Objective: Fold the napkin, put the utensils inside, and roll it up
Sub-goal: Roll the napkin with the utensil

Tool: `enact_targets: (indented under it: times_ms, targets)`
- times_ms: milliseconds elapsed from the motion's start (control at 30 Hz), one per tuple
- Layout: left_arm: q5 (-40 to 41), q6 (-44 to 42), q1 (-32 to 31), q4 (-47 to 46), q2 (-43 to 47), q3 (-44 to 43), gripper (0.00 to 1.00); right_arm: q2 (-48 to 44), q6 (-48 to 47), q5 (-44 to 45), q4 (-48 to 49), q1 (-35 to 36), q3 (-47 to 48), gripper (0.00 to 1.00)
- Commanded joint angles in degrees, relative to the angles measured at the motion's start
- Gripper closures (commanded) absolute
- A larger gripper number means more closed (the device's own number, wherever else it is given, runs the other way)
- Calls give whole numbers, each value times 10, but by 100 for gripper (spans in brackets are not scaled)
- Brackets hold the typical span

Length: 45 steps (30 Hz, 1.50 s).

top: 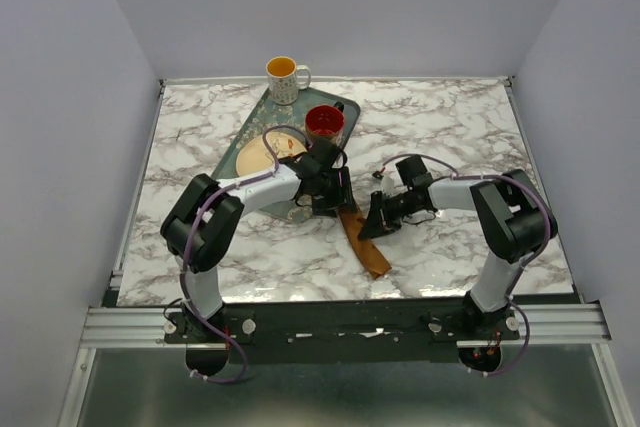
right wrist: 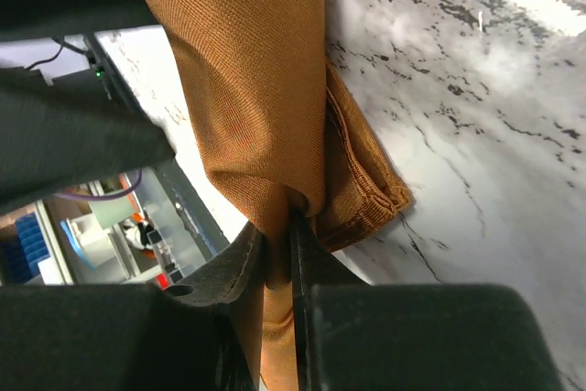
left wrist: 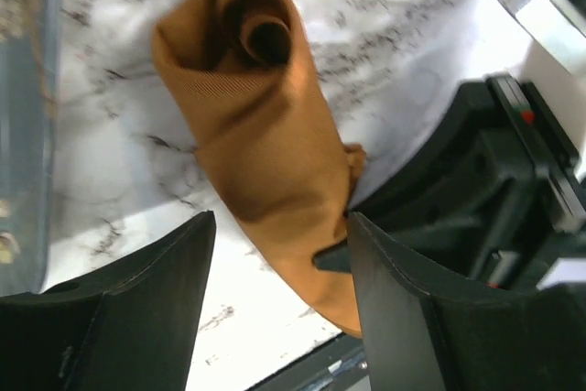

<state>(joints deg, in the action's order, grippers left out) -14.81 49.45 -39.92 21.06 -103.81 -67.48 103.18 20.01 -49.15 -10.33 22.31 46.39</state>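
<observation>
I read the top view from the left. A dark green tray sits at the back left of the marble surface. It carries a pale plate and a red cup. A yellow-and-white mug stands on the tray's far end.

The left arm reaches toward the centre. Its left jaws stand apart, one finger on each side of the napkin. I cannot tell whether either finger touches the cloth.

The napkin lies near the middle of the surface as a long rust-brown roll, apart from the tray. Its rolled open end faces toward the left wrist camera.

The right jaws are clamped on a fold of the napkin (the right wrist view shows cloth pinched tight between the fingers). A hemmed corner rests flat on the surface beside them.
</observation>
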Motion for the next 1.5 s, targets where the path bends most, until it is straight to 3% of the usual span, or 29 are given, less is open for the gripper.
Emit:
enact_targets:
  times_ms: [0, 133, 333, 400, 533, 667, 800, 867, 967, 1200, 1367, 1467]
  targets:
    - [60, -14, -9, 51, -38, -56, 30, 26, -38, 38, -34, -11, 2, 78]
    - [85, -6, -11, 61, -69, -66, 33, 17, -43, 40, -38, -11, 5, 75]
    - [103, 23, -18, 52, -75, -49, 51, -66, -51, 103, -72, -10, -2, 54]
    - [102, 28, -19, 51, -73, -43, 53, -98, -53, 171, -107, 6, 4, 44]
    - [101, 40, -22, 43, -63, -30, 56, -169, -46, 314, -166, 62, 22, 38]
    - [95, 32, -22, 41, -63, -33, 57, -234, -38, 562, -194, 207, 40, 31]
    - [80, 25, -21, 42, -68, -37, 57, -210, -38, 659, -192, 285, 64, 33]
    - [77, 23, -20, 43, -66, -37, 57, -187, -43, 705, -196, 313, 78, 42]
    - [69, 22, -17, 43, -65, -37, 57, -143, -48, 731, -198, 336, 102, 50]
    - [58, 19, -8, 39, -63, -37, 57, -105, -45, 727, -172, 341, 90, 56]
    - [50, 16, -5, 36, -67, -37, 57, -90, -49, 715, -178, 342, 99, 40]
    - [43, 14, -2, 34, -68, -37, 57, -73, -41, 696, -184, 343, 101, 36]
